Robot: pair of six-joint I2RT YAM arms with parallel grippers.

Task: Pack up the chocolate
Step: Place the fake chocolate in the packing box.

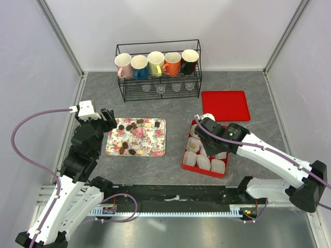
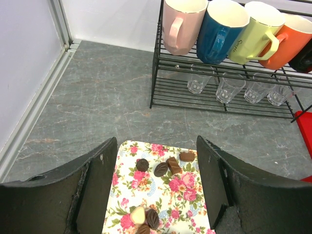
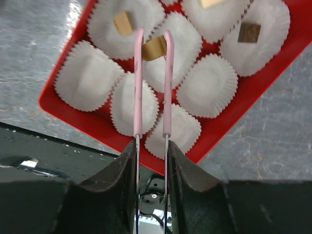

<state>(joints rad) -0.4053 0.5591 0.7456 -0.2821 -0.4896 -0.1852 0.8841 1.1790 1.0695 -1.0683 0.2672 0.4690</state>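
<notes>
Right gripper (image 3: 151, 146): jaws clamped on pink tweezers (image 3: 139, 87), whose tips pinch a tan chocolate (image 3: 155, 48), its long side lying across the tips. The piece hangs over the middle cup (image 3: 187, 53) of the red box (image 3: 265, 73), nearer one rim than the centre; contact with the paper cannot be told. Release looks like the next move, straight down. Left gripper (image 2: 156, 156): jaws wide apart, empty, raised high by the tray's (image 2: 187, 195) far left corner, loose chocolates (image 2: 161, 168) straight ahead between them.
</notes>
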